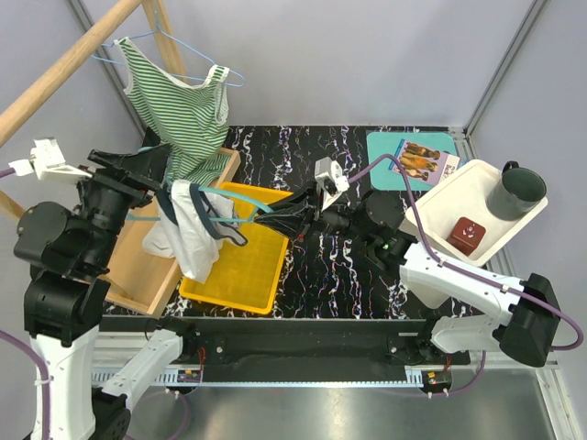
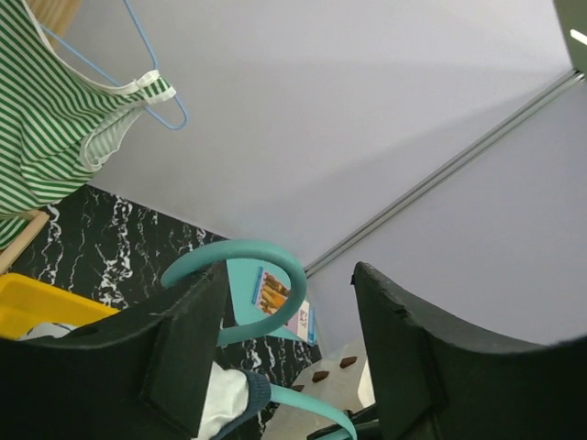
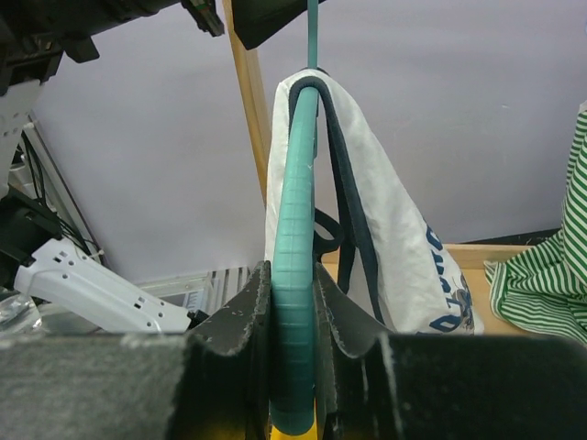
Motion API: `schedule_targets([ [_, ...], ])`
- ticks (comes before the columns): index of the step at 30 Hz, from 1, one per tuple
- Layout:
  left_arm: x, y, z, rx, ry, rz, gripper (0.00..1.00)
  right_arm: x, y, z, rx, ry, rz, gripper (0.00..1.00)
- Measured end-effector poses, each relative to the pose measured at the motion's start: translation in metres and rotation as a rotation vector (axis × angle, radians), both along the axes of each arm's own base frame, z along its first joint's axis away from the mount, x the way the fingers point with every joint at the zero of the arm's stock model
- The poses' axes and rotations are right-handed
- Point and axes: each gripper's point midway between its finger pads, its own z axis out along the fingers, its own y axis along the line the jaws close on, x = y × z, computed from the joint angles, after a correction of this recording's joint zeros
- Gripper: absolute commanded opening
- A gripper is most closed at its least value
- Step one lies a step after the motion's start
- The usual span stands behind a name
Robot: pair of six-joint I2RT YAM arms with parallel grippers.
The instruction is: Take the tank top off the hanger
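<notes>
A white tank top (image 1: pixel 188 234) with navy trim hangs from a teal hanger (image 1: pixel 237 218) held above the yellow tray. My right gripper (image 1: pixel 280 218) is shut on the hanger's bar; in the right wrist view the teal hanger (image 3: pixel 295 211) sits clamped in the right gripper (image 3: pixel 293 270), with the tank top (image 3: pixel 394 238) draped beyond. My left gripper (image 1: pixel 165 183) is at the hanger's top end. In the left wrist view its fingers (image 2: pixel 183 339) stand apart, the hanger's hook (image 2: pixel 266 252) curls beside the left one, and a navy-edged strap (image 2: pixel 229 394) shows below.
A green striped top (image 1: pixel 179 101) hangs on a blue wire hanger from a wooden rail at the back left. A yellow tray (image 1: pixel 243 270) and a wooden box (image 1: pixel 142 266) lie below the hanger. At right, a white tray (image 1: pixel 468 197) holds a dark cup (image 1: pixel 515 191) and a brown block (image 1: pixel 466 234).
</notes>
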Motion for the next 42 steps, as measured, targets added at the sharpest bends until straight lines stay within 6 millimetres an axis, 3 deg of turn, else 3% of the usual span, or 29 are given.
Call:
schedule_targets([
  [3,0.009,-0.002,-0.014,0.012,0.034,-0.001,0.44,0.0,0.001,-0.006,-0.017,-0.009,0.0,0.0],
  [6,0.017,-0.004,-0.027,0.021,0.062,0.0,0.1,0.001,0.004,-0.013,-0.037,-0.021,0.005,0.0],
  [8,0.018,-0.006,-0.03,0.019,0.068,-0.01,0.0,0.001,0.005,-0.018,-0.047,-0.022,0.008,0.0],
  [12,0.02,-0.006,-0.035,0.036,0.065,-0.005,0.0,0.004,0.009,-0.029,-0.07,0.003,0.01,0.01],
  [16,0.019,0.0,-0.048,0.051,0.078,0.024,0.0,0.009,0.011,-0.041,-0.089,0.094,-0.009,0.51],
  [17,0.019,0.002,-0.053,0.056,0.085,0.036,0.0,0.011,0.011,-0.045,-0.097,0.134,-0.025,0.58],
  [21,0.015,0.014,-0.063,0.078,0.092,0.094,0.0,0.043,0.007,-0.066,-0.189,0.353,-0.2,0.77],
  [26,0.012,0.03,-0.058,0.083,0.066,0.177,0.0,0.067,0.002,-0.05,-0.243,0.434,-0.357,0.94],
  [29,0.011,0.039,-0.057,0.077,0.057,0.223,0.0,0.071,0.008,-0.039,-0.274,0.422,-0.426,0.99],
  [34,0.014,0.049,-0.067,0.122,0.078,0.279,0.0,0.067,0.031,-0.023,-0.328,0.358,-0.502,1.0],
  [39,0.014,0.058,-0.072,0.159,0.092,0.327,0.0,0.08,0.02,-0.024,-0.363,0.325,-0.618,1.0],
  [42,0.012,0.063,-0.074,0.167,0.094,0.35,0.0,0.074,0.023,-0.027,-0.395,0.296,-0.632,0.96],
])
